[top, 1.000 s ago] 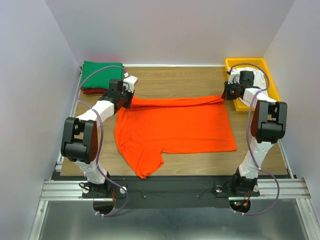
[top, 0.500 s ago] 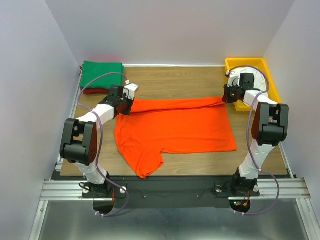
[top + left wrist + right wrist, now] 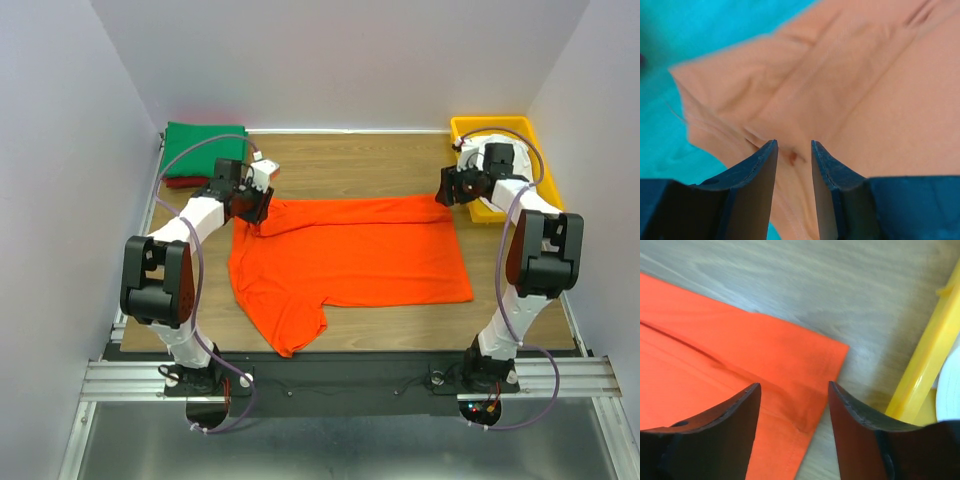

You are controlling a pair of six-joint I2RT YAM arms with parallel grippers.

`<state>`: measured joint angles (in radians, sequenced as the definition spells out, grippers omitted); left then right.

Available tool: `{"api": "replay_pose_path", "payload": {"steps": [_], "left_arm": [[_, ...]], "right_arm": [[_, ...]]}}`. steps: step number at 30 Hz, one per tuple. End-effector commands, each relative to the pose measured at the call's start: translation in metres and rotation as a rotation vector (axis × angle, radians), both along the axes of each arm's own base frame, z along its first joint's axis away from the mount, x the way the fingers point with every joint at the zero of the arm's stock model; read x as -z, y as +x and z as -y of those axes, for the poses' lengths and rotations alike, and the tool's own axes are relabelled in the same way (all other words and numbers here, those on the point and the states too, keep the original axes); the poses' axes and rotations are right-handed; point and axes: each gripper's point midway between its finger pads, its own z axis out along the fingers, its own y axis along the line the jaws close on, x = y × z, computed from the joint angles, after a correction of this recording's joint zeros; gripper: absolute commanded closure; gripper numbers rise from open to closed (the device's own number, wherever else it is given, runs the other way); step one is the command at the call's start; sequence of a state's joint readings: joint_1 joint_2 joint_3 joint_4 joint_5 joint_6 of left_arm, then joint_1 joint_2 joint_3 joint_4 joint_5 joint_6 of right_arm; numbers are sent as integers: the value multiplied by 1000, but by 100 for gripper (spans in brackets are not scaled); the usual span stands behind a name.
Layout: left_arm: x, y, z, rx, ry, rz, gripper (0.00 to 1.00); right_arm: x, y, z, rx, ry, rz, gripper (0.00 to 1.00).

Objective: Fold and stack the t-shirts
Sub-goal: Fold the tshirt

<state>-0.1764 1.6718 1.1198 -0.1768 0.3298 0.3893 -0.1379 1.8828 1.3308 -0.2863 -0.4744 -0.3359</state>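
Observation:
A bright orange t-shirt (image 3: 350, 255) lies spread on the wooden table, with its far edge folded over in a narrow strip. My left gripper (image 3: 250, 203) hovers open over the shirt's far left corner; in the left wrist view the left gripper (image 3: 794, 146) has cloth (image 3: 880, 100) below its gap, not pinched. My right gripper (image 3: 447, 190) is open over the far right corner. In the right wrist view the right gripper (image 3: 795, 387) straddles that corner (image 3: 810, 365). A folded green t-shirt (image 3: 205, 148) rests on a dark red one (image 3: 178, 183) at the back left.
A yellow plastic tray (image 3: 490, 121) stands at the back right, just beyond the right gripper; its rim (image 3: 925, 365) and a bit of white cloth (image 3: 950, 385) inside show in the right wrist view. Grey walls close in the table on three sides.
Both grippers have opened and let go of the orange shirt's far edge, which now lies flat on the table. The left gripper has shifted slightly towards the front.

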Motion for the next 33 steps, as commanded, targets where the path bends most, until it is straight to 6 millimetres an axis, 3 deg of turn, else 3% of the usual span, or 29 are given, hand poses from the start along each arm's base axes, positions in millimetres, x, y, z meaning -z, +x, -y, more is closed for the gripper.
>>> {"api": "replay_pose_path", "payload": {"steps": [1,6,8,9,13,21,24,28,33], "left_arm": [[-25,20,11,51,-43,51,54],[-18,34,15,39,-83,21,52],[-10,35,15,29,-90,-9,50],[-8,37,13,13,-95,-17,48],[-4,37,2,-29,-115,-41,42],[0,18,-19,-84,-141,-77,46],[5,13,-22,-90,-149,-92,46],[9,10,-22,-88,-169,-110,47],[7,15,-17,-89,-201,-103,49]], "right_arm": [[-51,8,-20,-66,106,94,42],[-57,23,-53,-95,207,66,50],[-51,25,-79,-126,244,31,50],[-57,30,-89,-142,251,43,50],[-56,30,-155,-246,276,20,44],[-41,25,-263,-378,334,-39,45],[-42,25,-287,-400,355,-44,45],[-28,24,-321,-432,368,-66,45],[-18,23,-350,-451,384,-76,45]]}}
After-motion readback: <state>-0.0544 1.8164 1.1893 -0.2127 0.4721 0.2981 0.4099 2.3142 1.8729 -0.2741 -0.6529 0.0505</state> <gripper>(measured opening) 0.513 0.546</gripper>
